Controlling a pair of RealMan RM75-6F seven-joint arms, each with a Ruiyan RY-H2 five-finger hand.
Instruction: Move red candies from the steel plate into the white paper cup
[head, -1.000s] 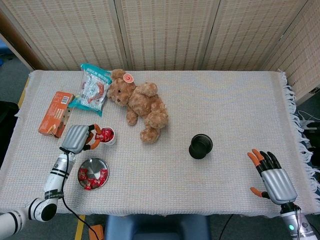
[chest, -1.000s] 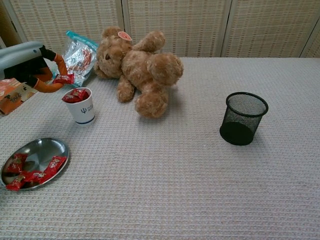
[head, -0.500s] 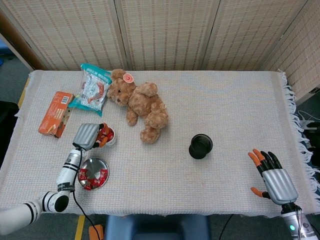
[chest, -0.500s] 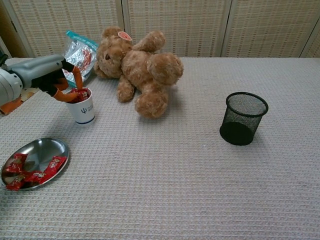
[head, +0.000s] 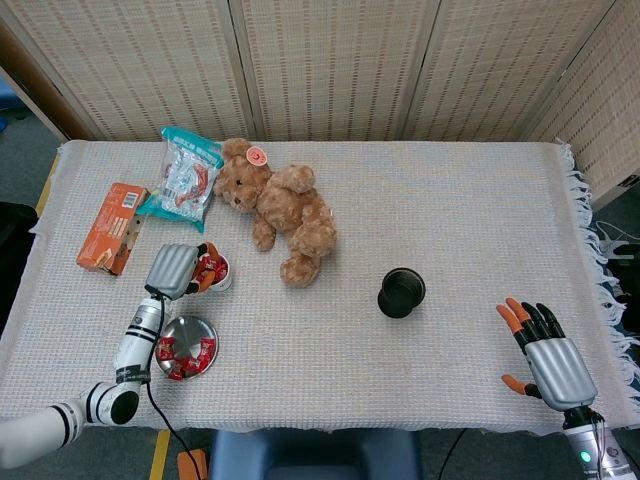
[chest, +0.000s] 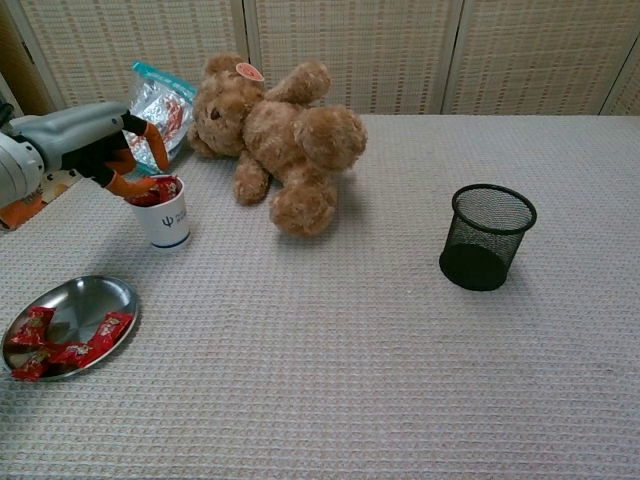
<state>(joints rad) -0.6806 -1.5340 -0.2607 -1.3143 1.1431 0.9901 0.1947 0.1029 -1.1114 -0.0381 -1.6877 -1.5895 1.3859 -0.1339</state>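
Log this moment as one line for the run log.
left hand: over white paper cup, fingers at rim | red candies: several on steel plate | right hand: open, idle

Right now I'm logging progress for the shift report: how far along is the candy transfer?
Partly done. The white paper cup already holds several red candies up to its rim. The left hand is over the cup's mouth, fingertips at the candies there; whether it has let go of one is unclear. A few red candies remain on the steel plate. The right hand rests open, away from the work.
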